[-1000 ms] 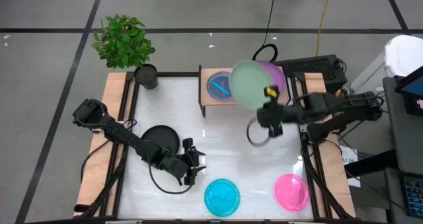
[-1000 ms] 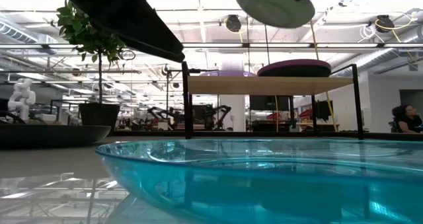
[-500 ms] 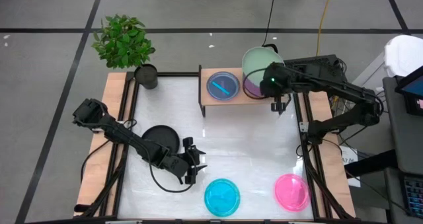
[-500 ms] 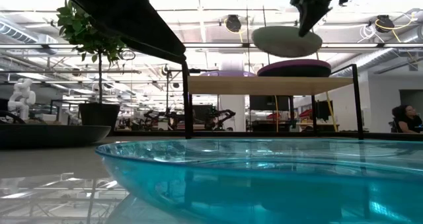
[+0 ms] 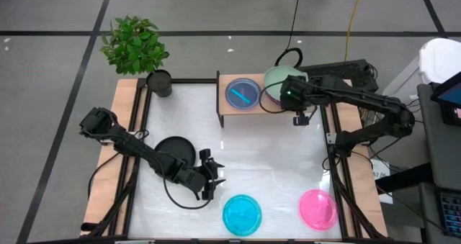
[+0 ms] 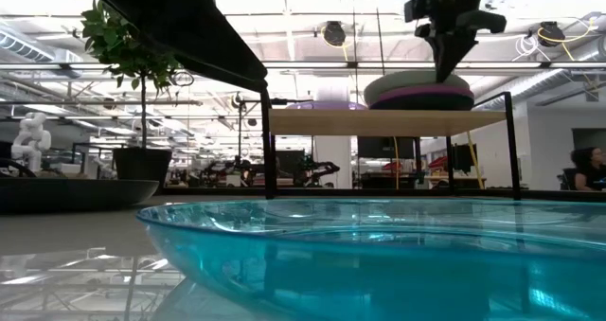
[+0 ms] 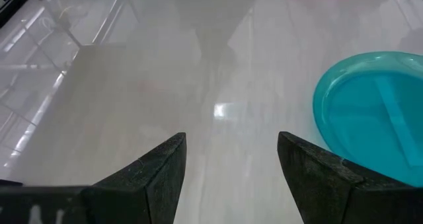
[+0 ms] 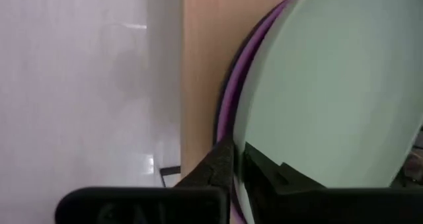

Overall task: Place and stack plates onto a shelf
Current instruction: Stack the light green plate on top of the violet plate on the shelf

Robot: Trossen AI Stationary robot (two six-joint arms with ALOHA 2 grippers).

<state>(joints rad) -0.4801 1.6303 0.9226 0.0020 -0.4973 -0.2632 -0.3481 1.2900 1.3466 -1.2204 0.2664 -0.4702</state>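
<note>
- My right gripper [image 5: 297, 114] is over the right half of the shelf [image 5: 229, 108], its fingers [image 8: 218, 161] nearly together and pinching the near rim of the sage green plate [image 5: 276, 80].
- That green plate lies directly on top of the purple plate [image 6: 421, 96], whose edge peeks out underneath; both sit just beyond the right gripper's fingertips.
- From table height, the right gripper comes down from above onto the green plate, and the two plates form a low stack on the wooden shelf top.
- On the other half of the shelf, to the side of the right gripper, sits a dark plate with a cyan streak [image 5: 242, 93].
- My left gripper [image 5: 209, 181] waits low over the table [image 5: 274, 157], well apart from the shelf, fingers [image 7: 158, 171] spread wide and holding nothing.
- Just ahead of and beside the left gripper's fingertips lies a cyan plate [image 5: 241, 214], not touching them.
- A pink plate [image 5: 318, 207] lies farther along the same near edge of the table, past the cyan one.
- A black plate [image 5: 176, 151] lies on the table behind the left gripper, partly under that arm.
- A potted plant [image 5: 137, 48] stands at the far corner, well away from both grippers.
</note>
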